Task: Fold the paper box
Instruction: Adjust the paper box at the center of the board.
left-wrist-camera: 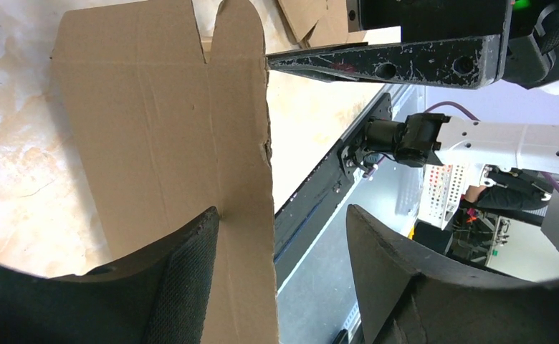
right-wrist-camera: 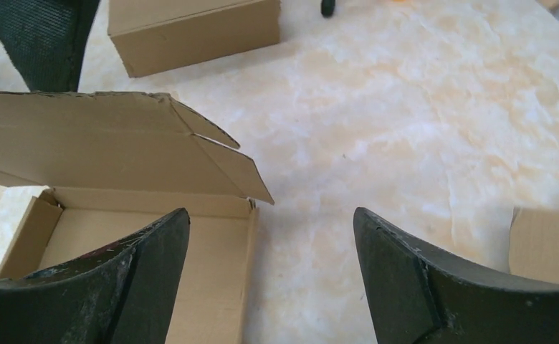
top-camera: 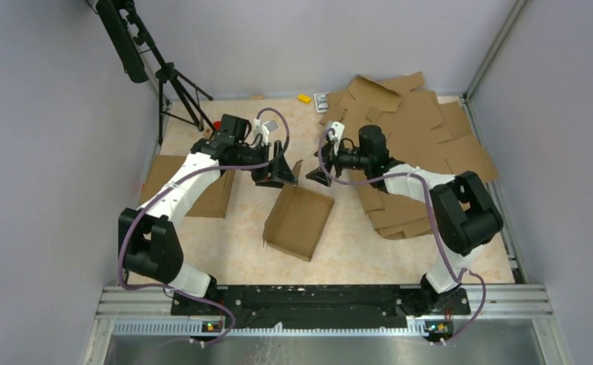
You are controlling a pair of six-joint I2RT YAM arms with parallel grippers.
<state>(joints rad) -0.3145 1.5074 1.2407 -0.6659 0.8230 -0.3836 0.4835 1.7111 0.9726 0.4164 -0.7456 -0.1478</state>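
Observation:
The paper box (top-camera: 299, 220) lies in the middle of the table as a shallow brown tray, its lid flap standing up along the left side. My left gripper (top-camera: 278, 173) is at that flap. In the left wrist view the flap (left-wrist-camera: 162, 107) runs between the jaws; one finger (left-wrist-camera: 183, 272) touches its face and the other stands well off it. My left gripper (left-wrist-camera: 282, 209) is open. My right gripper (top-camera: 320, 176) hovers just right of the flap. My right gripper (right-wrist-camera: 271, 211) is open over bare table, with the box's far right corner (right-wrist-camera: 212, 287) beside its left finger.
A folded cardboard box (top-camera: 195, 186) lies at the left, also in the right wrist view (right-wrist-camera: 190, 29). Flat cardboard blanks (top-camera: 415, 122) are heaped at the back right and under the right arm. A tripod (top-camera: 172, 76) stands at the back left.

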